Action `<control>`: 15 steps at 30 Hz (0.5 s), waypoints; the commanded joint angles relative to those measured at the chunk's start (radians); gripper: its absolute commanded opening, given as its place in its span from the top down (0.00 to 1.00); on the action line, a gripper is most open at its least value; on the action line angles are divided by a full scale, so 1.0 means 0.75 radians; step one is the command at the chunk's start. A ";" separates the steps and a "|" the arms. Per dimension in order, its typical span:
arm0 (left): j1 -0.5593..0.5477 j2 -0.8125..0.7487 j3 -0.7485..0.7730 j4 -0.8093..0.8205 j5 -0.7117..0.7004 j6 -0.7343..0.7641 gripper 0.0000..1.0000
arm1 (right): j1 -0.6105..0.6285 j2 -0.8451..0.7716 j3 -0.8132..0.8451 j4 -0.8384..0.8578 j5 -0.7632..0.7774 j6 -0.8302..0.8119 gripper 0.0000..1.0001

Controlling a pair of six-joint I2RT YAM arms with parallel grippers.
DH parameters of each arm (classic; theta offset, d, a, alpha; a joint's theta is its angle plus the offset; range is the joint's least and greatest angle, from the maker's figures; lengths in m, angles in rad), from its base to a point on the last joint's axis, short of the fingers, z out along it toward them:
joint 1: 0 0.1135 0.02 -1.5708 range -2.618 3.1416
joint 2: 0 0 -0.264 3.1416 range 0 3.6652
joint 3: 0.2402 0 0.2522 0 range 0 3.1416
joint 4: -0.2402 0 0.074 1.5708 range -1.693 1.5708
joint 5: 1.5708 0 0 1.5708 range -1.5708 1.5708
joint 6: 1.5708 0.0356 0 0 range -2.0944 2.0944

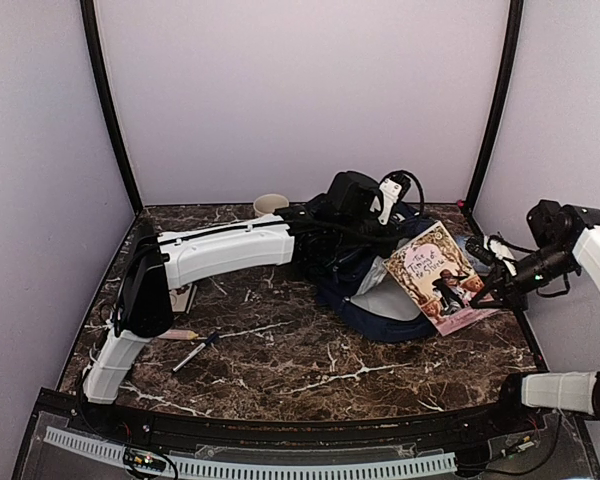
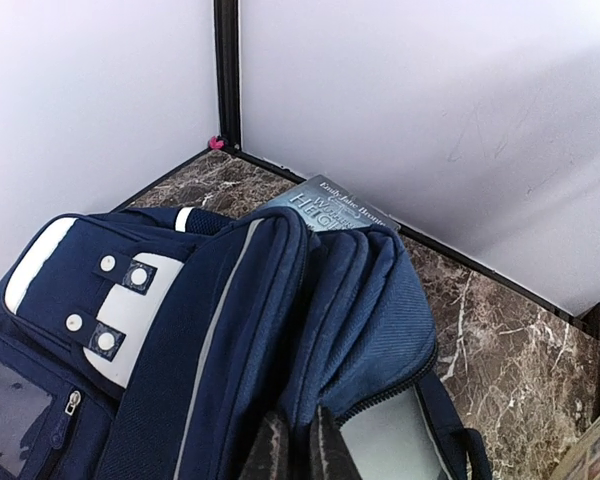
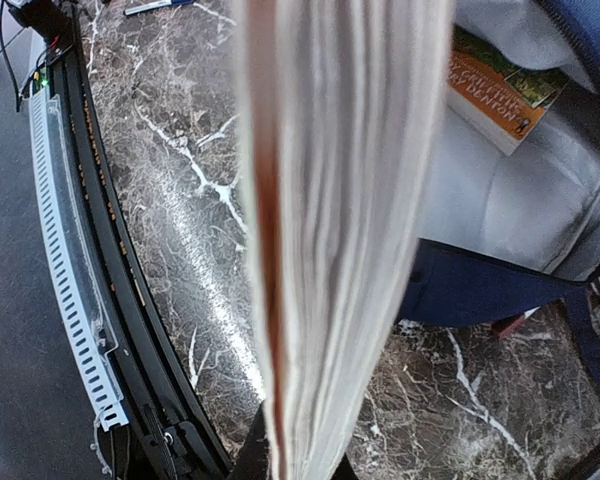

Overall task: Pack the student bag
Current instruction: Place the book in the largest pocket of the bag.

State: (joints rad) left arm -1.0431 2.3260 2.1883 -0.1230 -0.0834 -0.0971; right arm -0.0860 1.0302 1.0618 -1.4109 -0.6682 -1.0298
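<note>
— Right hand [image 1: 488, 290]: what is held?
— Its fingers are clamped on one edge of a pink picture book [image 1: 435, 275], which is propped tilted at the mouth of the student bag [image 1: 380, 325].
— Left hand [image 2: 298, 452]?
— It is closed on the bag's upper fabric. The bag is laid toward the rear of the tabletop [image 1: 280, 370], right of centre. A second book [image 2: 330, 205] is seen behind it.

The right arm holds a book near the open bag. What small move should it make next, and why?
Probably push the pink book a little deeper into the bag. The right claw is shut on its edge, and most of the book seems outside the mouth. The left claw pinches the bag's top fabric, so the mouth stands open, and room shows beside the orange book inside.
</note>
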 commanded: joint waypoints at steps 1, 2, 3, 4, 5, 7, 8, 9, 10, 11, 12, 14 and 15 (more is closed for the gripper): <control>0.034 -0.149 -0.007 0.199 -0.011 -0.023 1.00 | 0.019 0.077 -0.017 -0.001 -0.003 -0.053 1.00; 0.037 -0.154 -0.025 0.218 -0.004 -0.013 1.00 | 0.020 0.098 -0.020 0.002 -0.003 -0.055 1.00; 0.043 -0.160 -0.046 0.243 0.012 -0.012 1.00 | 0.020 0.117 -0.022 0.005 0.001 -0.055 1.00; 0.050 -0.166 -0.066 0.269 0.033 -0.020 1.00 | 0.020 0.140 -0.021 0.004 0.002 -0.054 1.00; 0.056 -0.167 -0.079 0.288 0.055 -0.031 1.00 | 0.021 0.161 -0.021 0.000 0.001 -0.056 1.00; 0.063 -0.168 -0.091 0.315 0.082 -0.046 1.00 | 0.020 0.206 -0.024 0.000 0.006 -0.048 1.00; 0.063 -0.168 -0.094 0.327 0.089 -0.048 1.00 | 0.021 0.229 -0.027 0.000 0.010 -0.044 1.00; 0.063 -0.171 -0.097 0.337 0.098 -0.050 1.00 | 0.020 0.256 -0.030 -0.002 0.014 -0.039 1.00; 0.063 -0.171 -0.097 0.343 0.113 -0.047 1.00 | 0.023 0.284 -0.034 -0.002 0.022 -0.023 1.00; 0.063 -0.174 -0.097 0.345 0.121 -0.040 1.00 | 0.025 0.315 -0.035 -0.003 0.027 -0.007 1.00; 0.063 -0.179 -0.101 0.344 0.121 -0.032 1.00 | 0.027 0.355 -0.032 -0.003 0.034 0.004 1.00; 0.063 -0.196 -0.124 0.356 0.105 -0.023 1.00 | 0.027 0.400 -0.033 -0.003 0.052 0.012 1.00; 0.063 -0.206 -0.139 0.368 0.102 -0.017 1.00 | 0.028 0.414 -0.036 -0.003 0.054 0.012 1.00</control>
State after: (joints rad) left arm -1.0164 2.3165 2.1025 0.0071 0.0074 -0.1211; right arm -0.0723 1.2957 1.0431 -1.4101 -0.6384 -1.0378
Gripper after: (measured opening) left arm 0.067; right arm 0.039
